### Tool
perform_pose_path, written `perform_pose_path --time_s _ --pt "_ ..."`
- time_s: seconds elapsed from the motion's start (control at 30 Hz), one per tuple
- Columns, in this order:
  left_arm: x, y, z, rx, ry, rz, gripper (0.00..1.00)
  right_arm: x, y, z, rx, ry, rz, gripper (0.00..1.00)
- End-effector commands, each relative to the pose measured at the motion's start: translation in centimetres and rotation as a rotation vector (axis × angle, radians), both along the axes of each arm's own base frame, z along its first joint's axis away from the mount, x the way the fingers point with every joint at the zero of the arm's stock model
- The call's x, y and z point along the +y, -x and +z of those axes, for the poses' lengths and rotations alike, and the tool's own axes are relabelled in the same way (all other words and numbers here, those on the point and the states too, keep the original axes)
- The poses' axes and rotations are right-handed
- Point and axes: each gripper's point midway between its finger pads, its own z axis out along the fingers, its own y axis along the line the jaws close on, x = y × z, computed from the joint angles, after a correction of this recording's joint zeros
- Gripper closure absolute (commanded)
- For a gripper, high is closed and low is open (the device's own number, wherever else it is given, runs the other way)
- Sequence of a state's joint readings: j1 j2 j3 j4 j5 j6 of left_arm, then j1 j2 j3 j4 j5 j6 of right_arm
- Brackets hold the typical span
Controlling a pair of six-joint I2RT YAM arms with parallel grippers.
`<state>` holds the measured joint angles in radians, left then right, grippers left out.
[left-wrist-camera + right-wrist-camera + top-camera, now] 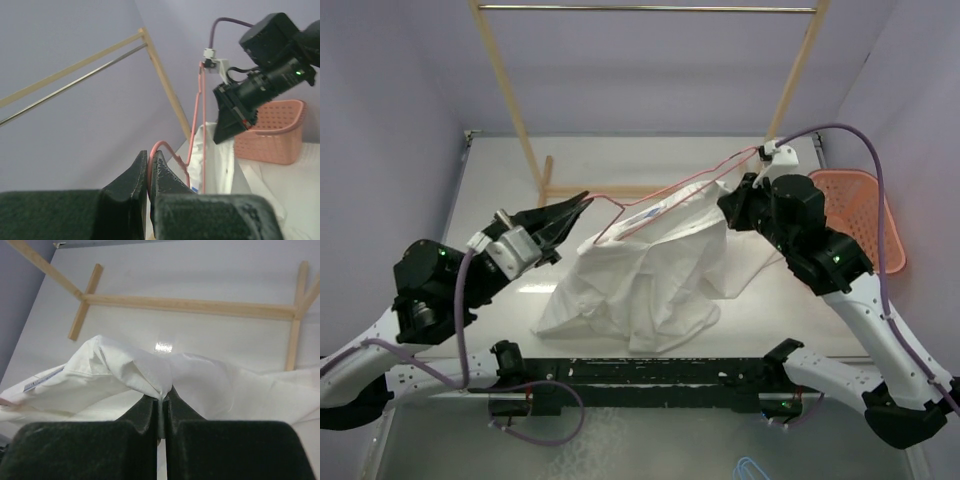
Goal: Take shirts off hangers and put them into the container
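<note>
The white shirt (640, 280) lies crumpled on the table, its upper part lifted toward the right. The pink wire hanger (610, 197) slants above it, from the left gripper up to the right arm's wrist. My left gripper (582, 200) is shut on the hanger's hook (170, 146), and the wire is pinched between its fingertips (159, 162). My right gripper (732, 205) is shut on a fold of shirt cloth (125, 370) at its tips (164, 395). The blue-and-white neck label (42, 380) shows between the grippers. The salmon-orange basket (875, 215) stands at the right behind the right arm (272, 137).
The wooden rack's posts (520, 120) and metal rail (645, 9) stand at the back. Its base bars (190, 304) lie on the table just beyond the shirt. Purple walls close in on both sides. The right arm's wrist (265, 70) hangs close to the hanger's far corner.
</note>
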<state>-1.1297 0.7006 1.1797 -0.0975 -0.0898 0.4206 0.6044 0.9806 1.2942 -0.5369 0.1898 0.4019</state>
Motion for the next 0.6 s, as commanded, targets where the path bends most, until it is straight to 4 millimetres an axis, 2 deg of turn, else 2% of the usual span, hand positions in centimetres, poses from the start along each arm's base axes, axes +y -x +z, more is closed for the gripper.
perform_pose_path --time_s 0.0,0.17,0.2,0.27,0.4,0.57 --pt "-3.2 -2.9 1.8 -0.073 0.058 0.08 1.0 2.4 1.9 0.5 -0.026 -0.065 0.153 1.0" --pt "-4.6 -4.8 2.9 -0.113 0.091 0.155 1.0 1.5 2.5 -2.3 0.033 -0.029 0.124 1.0" --pt "-4.8 -5.1 3.2 -0.119 0.092 0.171 1.0 1.2 2.6 -2.9 0.047 -0.021 0.118 0.96" --pt "-4.7 -5.6 3.9 -0.124 0.097 0.204 1.0 0.7 2.9 -4.1 0.069 -0.002 0.105 0.56" --pt "-3.5 -5.4 5.3 -0.148 0.131 0.23 1.0 -0.6 3.8 -4.7 0.066 0.011 0.075 0.17" --pt "-1.8 -4.4 6.0 -0.138 0.207 0.209 1.0 -0.8 4.6 -3.1 0.018 -0.024 0.095 0.15"
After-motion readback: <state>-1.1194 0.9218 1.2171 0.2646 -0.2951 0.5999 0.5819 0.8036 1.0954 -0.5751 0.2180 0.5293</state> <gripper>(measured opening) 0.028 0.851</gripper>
